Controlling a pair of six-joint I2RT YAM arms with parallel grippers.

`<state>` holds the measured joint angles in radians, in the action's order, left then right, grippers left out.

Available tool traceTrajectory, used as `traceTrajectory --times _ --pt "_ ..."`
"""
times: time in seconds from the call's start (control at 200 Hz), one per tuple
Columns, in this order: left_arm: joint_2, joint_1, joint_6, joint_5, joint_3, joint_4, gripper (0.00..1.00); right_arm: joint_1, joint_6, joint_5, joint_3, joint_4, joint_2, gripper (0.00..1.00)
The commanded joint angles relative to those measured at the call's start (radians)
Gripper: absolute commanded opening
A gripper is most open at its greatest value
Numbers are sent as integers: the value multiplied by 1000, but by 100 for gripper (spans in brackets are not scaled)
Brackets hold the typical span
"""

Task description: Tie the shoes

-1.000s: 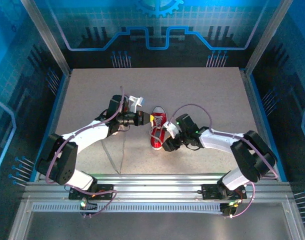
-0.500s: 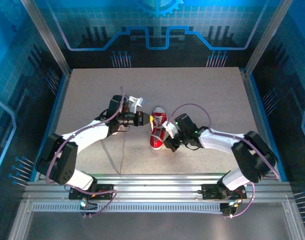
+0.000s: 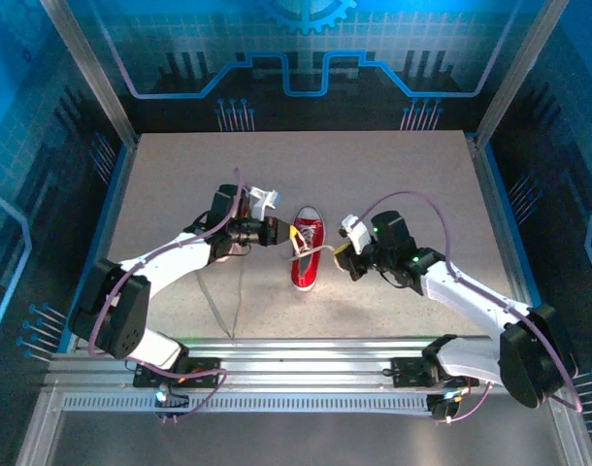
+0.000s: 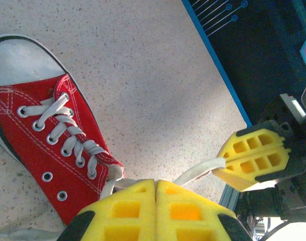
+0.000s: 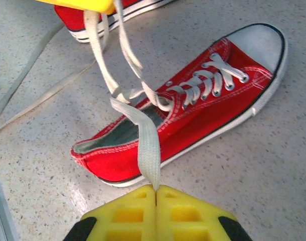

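grip points: small red canvas sneaker (image 3: 306, 254) lies mid-table between my arms. my right claw (image 5: 156, 190) is pinched on one flat white lace (image 5: 148, 145); my left claw (image 4: 156, 183) clamps its other strands. lace limp, shoe light — likely drags, so hold lace low.

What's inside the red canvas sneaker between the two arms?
Inside the red canvas sneaker, the heel opening shows grey lining, crossed by the white lace that the right gripper pinches. The toe end is covered by the laced upper.
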<state>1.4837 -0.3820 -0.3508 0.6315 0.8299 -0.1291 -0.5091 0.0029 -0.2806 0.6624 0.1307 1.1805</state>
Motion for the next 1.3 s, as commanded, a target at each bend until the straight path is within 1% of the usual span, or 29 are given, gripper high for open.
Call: traceTrajectory --times 0.0,0.135,0.21,0.275,0.425,0.555,0.615,0.71,0.75,0.865,0.905,1.001,1.096,1.216,1.291 --pt "-8 9 62 -14 24 55 0 10 -4 -47 -13 66 -39 0" --pt "-29 12 102 -47 5 95 0 30 -3 -21 -24 105 -40 0" --pt "-35 17 114 -53 -8 101 0 55 5 -24 -22 127 -21 0" --pt "-35 20 122 -51 -18 103 0 61 15 -2 -11 131 -3 0" --pt "-31 21 127 -53 -41 97 0 66 14 -22 46 167 88 0" --pt "-20 22 116 -53 -67 62 0 61 -20 -34 96 209 173 0" --pt "-15 22 113 -53 -81 46 0 59 -48 -25 127 241 214 4" --pt "-10 22 116 -55 -91 37 0 58 -87 -40 173 283 254 17" --pt "-8 21 116 -53 -92 35 0 59 -100 -58 186 289 254 23" --pt "-8 21 123 -52 -94 36 0 56 -141 -80 211 263 219 33" --pt "-10 22 125 -52 -94 36 0 49 -168 -75 212 246 208 36" --pt "-6 22 126 -44 -90 34 0 22 -257 -7 249 179 197 39" --pt "-2 22 125 -37 -84 34 0 -18 -414 40 224 51 210 39" --pt "3 22 125 -25 -73 36 0 -72 -660 51 170 -88 254 39" --pt "0 22 125 -21 -68 41 0 -96 -736 64 163 -142 286 39"
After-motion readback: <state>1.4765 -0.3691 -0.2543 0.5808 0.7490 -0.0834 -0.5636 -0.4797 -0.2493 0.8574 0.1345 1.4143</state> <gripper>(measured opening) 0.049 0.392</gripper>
